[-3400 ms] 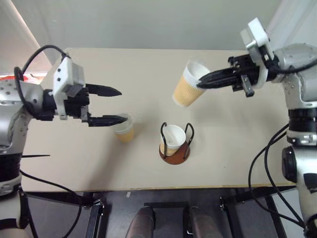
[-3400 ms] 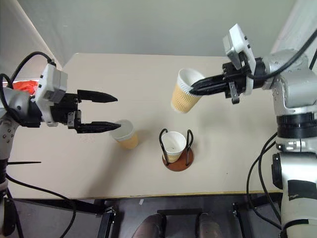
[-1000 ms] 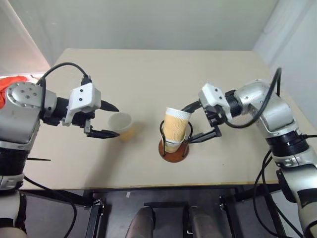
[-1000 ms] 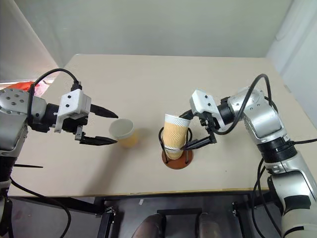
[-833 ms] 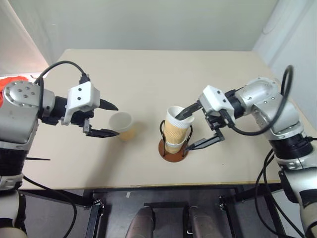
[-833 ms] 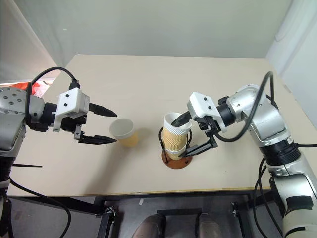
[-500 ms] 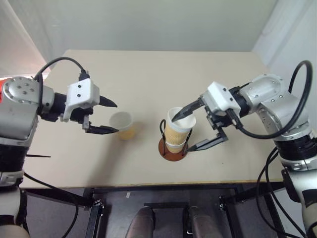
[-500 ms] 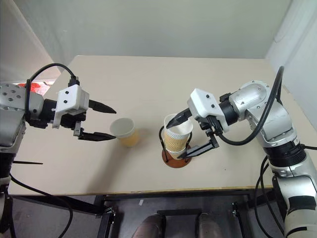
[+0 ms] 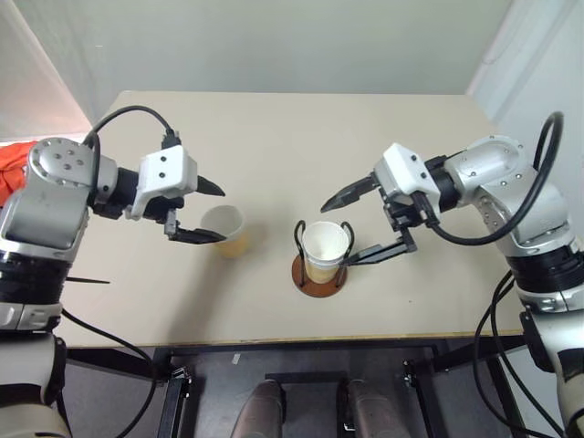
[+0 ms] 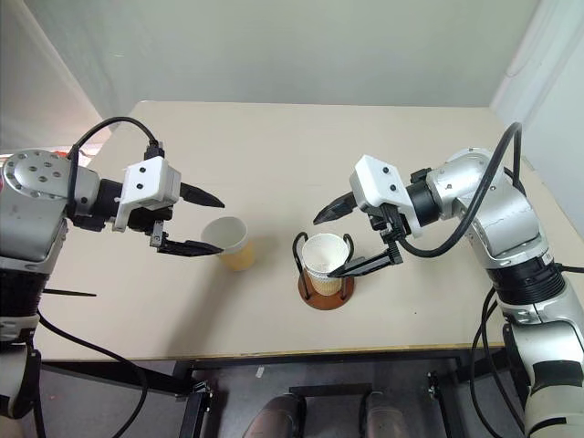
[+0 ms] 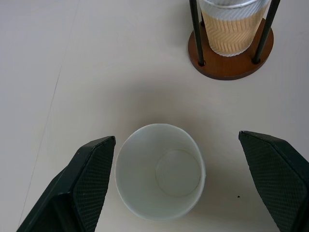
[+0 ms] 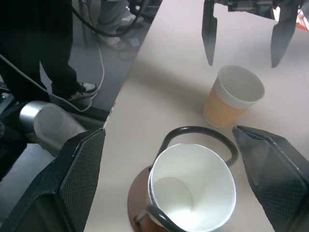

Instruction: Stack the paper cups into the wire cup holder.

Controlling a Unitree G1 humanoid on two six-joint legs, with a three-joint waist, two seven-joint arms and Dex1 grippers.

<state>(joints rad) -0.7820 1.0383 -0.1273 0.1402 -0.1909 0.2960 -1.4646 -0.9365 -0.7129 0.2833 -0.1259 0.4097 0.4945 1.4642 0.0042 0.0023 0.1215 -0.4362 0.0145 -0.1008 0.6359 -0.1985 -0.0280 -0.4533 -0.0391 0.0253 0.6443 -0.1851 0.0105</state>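
A pale yellow-orange paper cup [image 9: 225, 230] stood upright, mouth up, on the beige table [image 9: 274, 137], below and beyond the left gripper's [image 9: 211, 212] wide-spread fingers. Nested cups [image 9: 324, 251] stood upright inside the black wire cup holder [image 9: 320, 275]; the right gripper's [image 9: 345, 228] fingers gaped wide beside them.

Open left gripper [image 11: 186, 183] above and short of loose cup [image 11: 160, 171]; holder [image 11: 231, 58] w/ stacked cups beyond.

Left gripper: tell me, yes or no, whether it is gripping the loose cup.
No. The left gripper stands open with the loose cup below and ahead of its fingers, untouched on the table.
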